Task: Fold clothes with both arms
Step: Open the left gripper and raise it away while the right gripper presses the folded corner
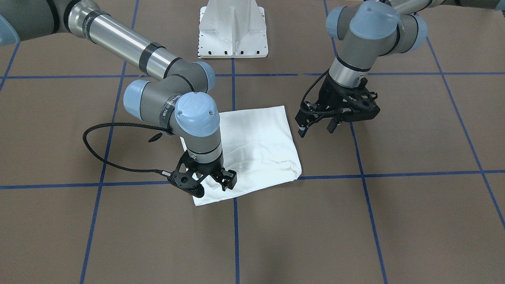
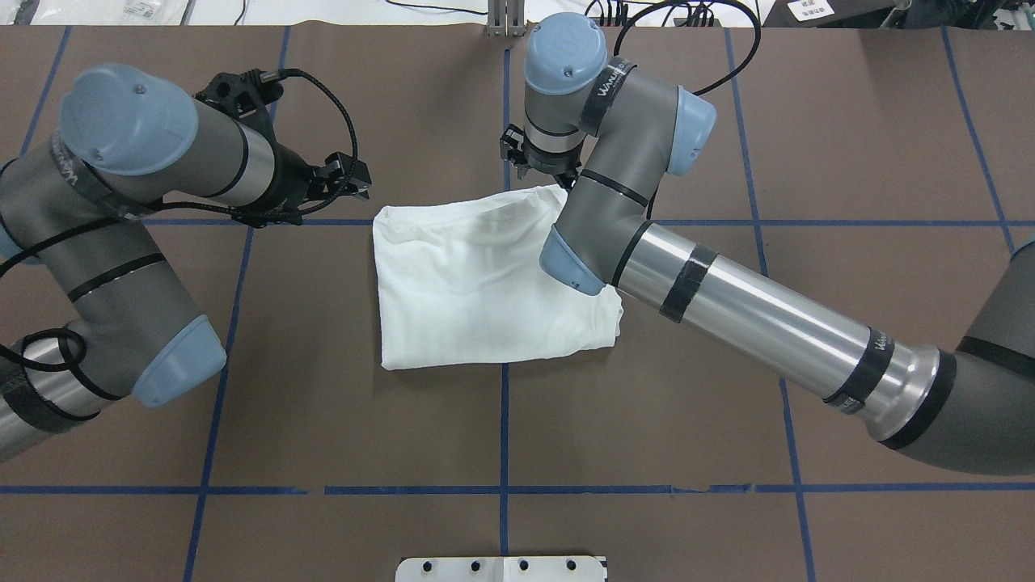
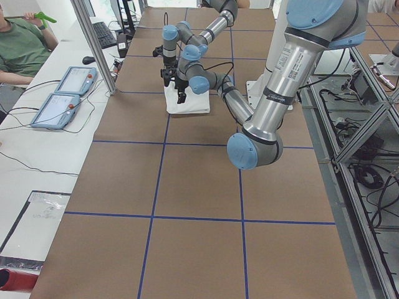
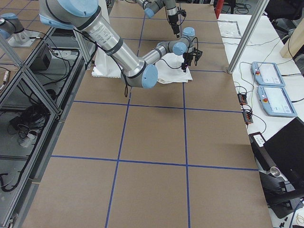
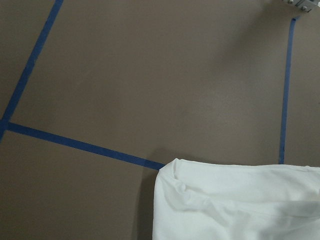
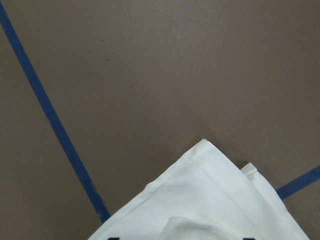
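The white shirt (image 1: 256, 146) (image 2: 469, 283) lies folded into a rough square at the table's middle, plain side up. My right gripper (image 1: 214, 185) (image 2: 521, 166) is low over the shirt's corner farthest from the robot. Its jaws stand open above the cloth with nothing between them. The right wrist view shows that corner (image 6: 210, 200) lying flat on the table. My left gripper (image 1: 316, 129) (image 2: 356, 182) hangs open and empty above bare table, just beside the shirt's left edge. The left wrist view shows the near corner of the shirt (image 5: 240, 205).
The brown table is marked with blue tape lines (image 2: 503, 428). The white pedestal base (image 1: 232, 31) stands at the robot's side. Two control tablets (image 3: 62, 99) and a seated person (image 3: 19, 43) are beyond the far table edge.
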Available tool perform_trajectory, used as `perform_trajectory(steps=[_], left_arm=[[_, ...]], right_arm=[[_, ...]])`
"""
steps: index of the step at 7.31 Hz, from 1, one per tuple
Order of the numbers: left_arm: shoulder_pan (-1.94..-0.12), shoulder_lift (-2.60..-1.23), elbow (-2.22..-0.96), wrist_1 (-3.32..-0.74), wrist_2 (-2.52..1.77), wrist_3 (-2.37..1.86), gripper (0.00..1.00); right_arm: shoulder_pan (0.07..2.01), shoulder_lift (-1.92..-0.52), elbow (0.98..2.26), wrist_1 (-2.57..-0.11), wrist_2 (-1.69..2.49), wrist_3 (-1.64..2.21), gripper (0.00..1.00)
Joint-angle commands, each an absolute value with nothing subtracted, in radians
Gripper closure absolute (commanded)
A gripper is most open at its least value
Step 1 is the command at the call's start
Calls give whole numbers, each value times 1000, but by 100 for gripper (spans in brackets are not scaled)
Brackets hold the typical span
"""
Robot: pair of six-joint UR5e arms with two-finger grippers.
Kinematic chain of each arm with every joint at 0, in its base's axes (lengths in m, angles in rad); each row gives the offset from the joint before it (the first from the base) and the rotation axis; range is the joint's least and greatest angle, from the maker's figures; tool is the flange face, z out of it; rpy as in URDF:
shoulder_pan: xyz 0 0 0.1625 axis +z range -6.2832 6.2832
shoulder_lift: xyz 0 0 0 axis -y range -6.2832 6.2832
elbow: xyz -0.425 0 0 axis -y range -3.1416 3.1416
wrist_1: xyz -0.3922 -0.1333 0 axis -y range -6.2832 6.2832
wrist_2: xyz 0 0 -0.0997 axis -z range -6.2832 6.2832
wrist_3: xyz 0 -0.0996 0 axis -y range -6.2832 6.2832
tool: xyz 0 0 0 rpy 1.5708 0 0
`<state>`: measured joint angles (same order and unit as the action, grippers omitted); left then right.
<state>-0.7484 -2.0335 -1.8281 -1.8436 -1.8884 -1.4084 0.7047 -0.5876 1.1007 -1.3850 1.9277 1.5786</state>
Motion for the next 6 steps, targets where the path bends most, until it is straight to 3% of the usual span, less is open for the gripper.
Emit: perform_trajectory(steps=[1, 2, 4, 6], left_arm=[[-747, -2031, -1835, -1844, -1888, -1408, 0], [-747, -2031, -1835, -1844, -1890, -1408, 0], [-747, -2026, -1836, -1844, -1890, -1408, 0], [-746, -2023, -1838, -1845, -1891, -1410, 0]], right_arm=[[704, -565, 1033, -1387, 1940, 1582, 24], [704, -566, 1026, -1388, 1954, 1585, 41], [704, -563, 1017, -1390, 1982, 1585, 84], [706, -560, 1023, -1411, 1993, 1585, 100]])
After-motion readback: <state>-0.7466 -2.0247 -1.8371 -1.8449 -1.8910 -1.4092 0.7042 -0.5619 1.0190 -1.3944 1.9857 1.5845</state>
